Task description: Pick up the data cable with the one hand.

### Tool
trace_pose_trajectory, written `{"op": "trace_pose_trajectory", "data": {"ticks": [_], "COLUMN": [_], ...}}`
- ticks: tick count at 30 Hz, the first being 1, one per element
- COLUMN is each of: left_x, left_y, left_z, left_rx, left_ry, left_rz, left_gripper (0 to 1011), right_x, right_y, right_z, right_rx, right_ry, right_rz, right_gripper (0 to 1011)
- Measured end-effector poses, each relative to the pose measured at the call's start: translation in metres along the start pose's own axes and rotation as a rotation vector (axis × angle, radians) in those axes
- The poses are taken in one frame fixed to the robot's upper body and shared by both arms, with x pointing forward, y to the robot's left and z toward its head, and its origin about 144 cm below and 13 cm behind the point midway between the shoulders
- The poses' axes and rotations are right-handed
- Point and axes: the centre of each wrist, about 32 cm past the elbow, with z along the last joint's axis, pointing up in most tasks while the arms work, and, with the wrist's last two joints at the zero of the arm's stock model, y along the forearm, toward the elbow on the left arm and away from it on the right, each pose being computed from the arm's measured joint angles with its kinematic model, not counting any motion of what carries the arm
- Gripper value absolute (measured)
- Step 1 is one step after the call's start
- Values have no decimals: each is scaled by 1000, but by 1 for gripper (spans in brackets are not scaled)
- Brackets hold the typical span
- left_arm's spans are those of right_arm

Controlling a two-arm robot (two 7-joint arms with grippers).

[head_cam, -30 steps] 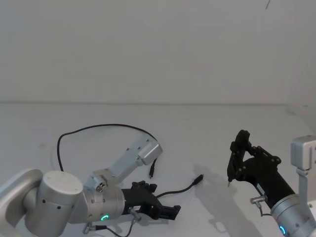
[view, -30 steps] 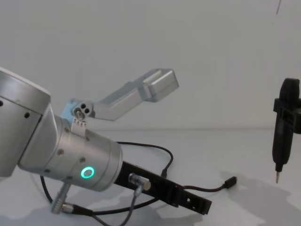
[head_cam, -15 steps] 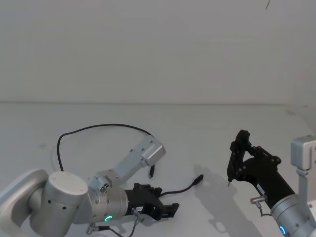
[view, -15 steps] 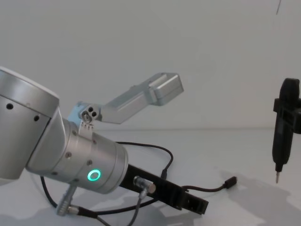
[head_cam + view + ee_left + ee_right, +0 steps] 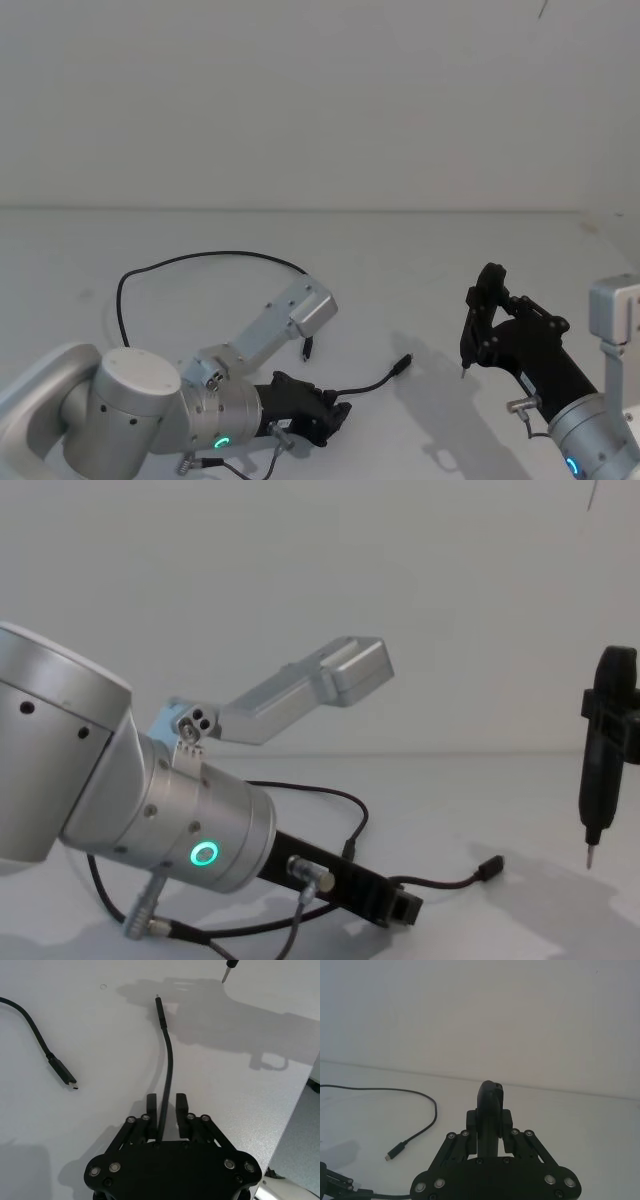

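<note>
The data cable point(image 5: 200, 257) is a thin black cord looping over the white table, with one plug point(image 5: 307, 350) near the middle and another point(image 5: 402, 362) to its right. My left gripper point(image 5: 335, 415) is low on the table over the stretch that leads to the right plug. In the left wrist view the cable point(image 5: 169, 1060) runs between its fingers point(image 5: 152, 1105). A narrow gap shows on each side, so the left gripper point(image 5: 166, 1105) is still open. My right gripper point(image 5: 490, 1120) hangs at the right, shut on a black pen-like tool point(image 5: 468, 340).
The white table point(image 5: 420, 260) meets a plain white wall behind. The cable's other plug point(image 5: 62, 1071) lies to one side of the left gripper. The pen tool's metal tip point(image 5: 588, 858) hangs just above the table, right of the plug point(image 5: 490, 866).
The left gripper's fingers have drawn in around the cable, and its wrist has shifted slightly. The cable and the right arm have not moved.
</note>
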Motion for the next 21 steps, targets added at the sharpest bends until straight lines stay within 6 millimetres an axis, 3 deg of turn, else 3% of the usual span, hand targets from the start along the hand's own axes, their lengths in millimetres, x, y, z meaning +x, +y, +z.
{"op": "trace_pose_trajectory", "data": {"ticks": [8, 21], "left_x": [0, 1], "left_y": [0, 5], "left_z": [0, 1], "left_rx": [1, -41], "left_ry": [-1, -67], "left_rz": [1, -18], "left_gripper": [36, 36], "right_x": [0, 4], "right_y": [0, 2], "right_z": [0, 17], "right_rx": [0, 34], "right_ry": [0, 28], "right_rz": [0, -10], "right_gripper": [279, 279]}}
